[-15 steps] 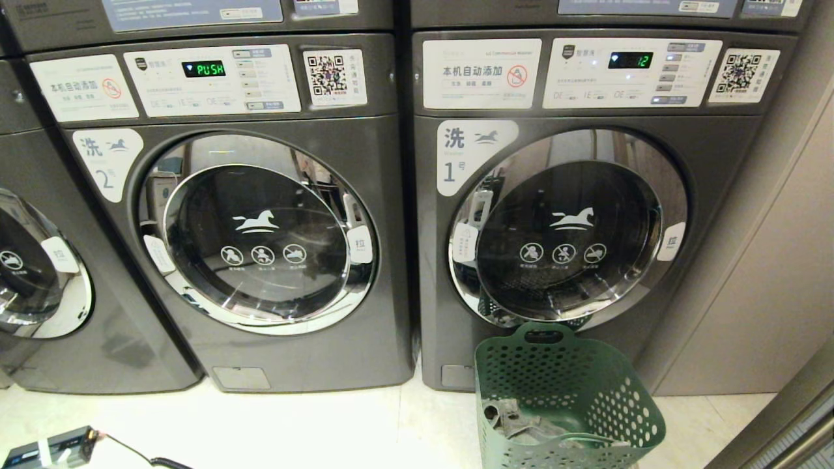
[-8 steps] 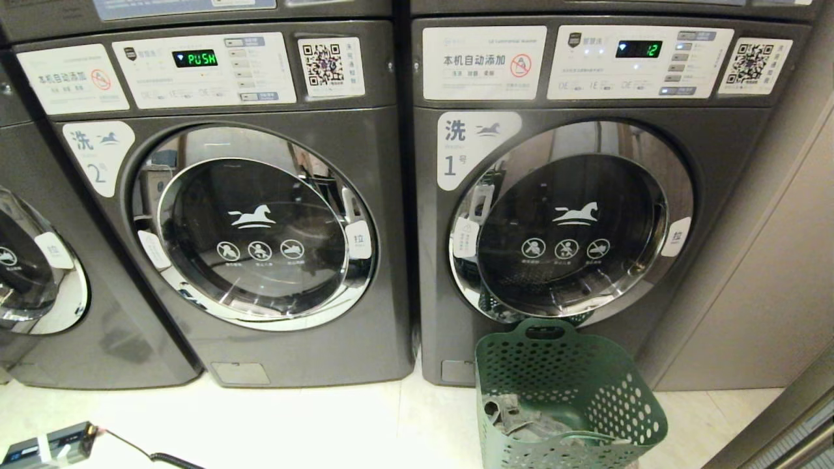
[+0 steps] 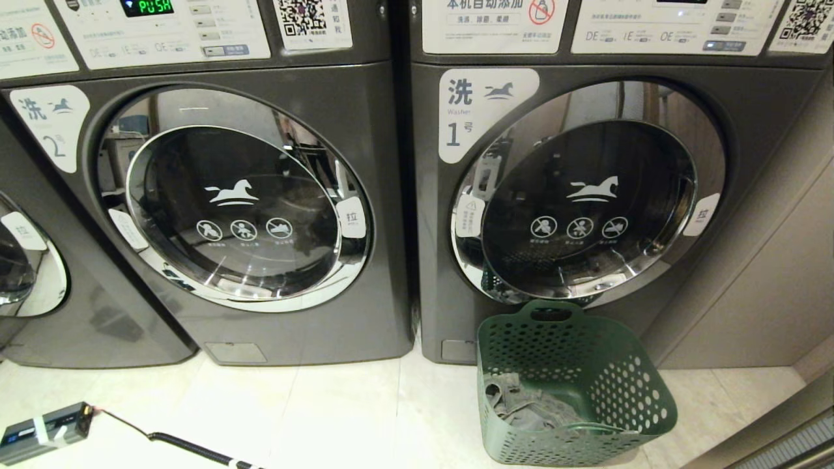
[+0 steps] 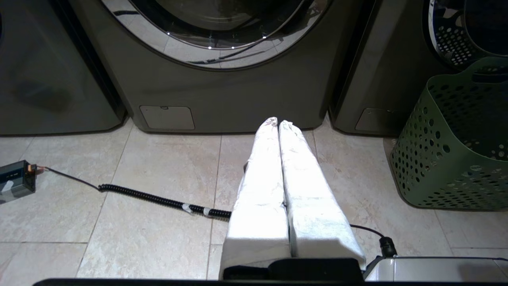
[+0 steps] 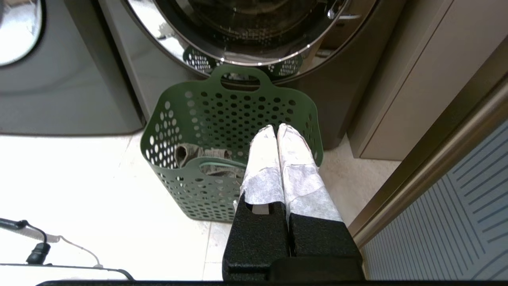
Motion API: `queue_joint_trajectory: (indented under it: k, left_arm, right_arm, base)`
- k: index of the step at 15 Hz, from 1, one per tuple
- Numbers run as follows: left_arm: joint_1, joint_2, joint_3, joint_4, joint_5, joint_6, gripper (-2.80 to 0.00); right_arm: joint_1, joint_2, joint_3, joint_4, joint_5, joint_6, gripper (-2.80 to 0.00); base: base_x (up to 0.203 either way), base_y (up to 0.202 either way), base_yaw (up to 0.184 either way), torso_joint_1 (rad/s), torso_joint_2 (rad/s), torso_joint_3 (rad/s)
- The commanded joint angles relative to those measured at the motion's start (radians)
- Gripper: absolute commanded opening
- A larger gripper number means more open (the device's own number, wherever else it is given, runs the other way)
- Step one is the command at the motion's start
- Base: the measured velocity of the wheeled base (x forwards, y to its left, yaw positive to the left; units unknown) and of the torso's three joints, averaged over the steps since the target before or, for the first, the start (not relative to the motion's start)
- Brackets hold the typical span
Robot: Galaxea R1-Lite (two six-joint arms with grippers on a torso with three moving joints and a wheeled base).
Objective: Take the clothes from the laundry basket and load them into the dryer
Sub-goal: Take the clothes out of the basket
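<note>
Against the front of washer number 1 (image 3: 573, 195), door shut: green laundry basket (image 3: 573, 384), grey clothes (image 3: 521, 407) inside. Above the basket's near rim: right end effector (image 5: 276, 127), closed, empty. Beside the basket, over floor tiles: left end effector (image 4: 278, 122), closed, empty.

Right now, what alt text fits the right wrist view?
The shut right gripper hangs empty over a green laundry basket holding grey clothes, which stands on the tiled floor before a machine's closed round door.
</note>
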Motion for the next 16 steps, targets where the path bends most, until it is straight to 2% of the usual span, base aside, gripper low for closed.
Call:
queue_joint_trajectory:
  k: [1, 16]
  left_arm:
    - [0.0, -0.001, 0.0, 0.001, 0.0, 0.0, -2.8]
    - [0.0, -0.001, 0.0, 0.001, 0.0, 0.0, -2.8]
  right_arm:
    - [0.0, 0.0, 0.0, 0.0, 0.002, -0.009, -2.8]
    - [0.0, 0.0, -0.002, 0.005, 0.004, -0.029, -2.8]
  base:
    - [0.0, 0.0, 0.0, 0.007, 0.01, -0.198]
    - [0.0, 0.0, 0.0, 0.003, 0.0, -0.196]
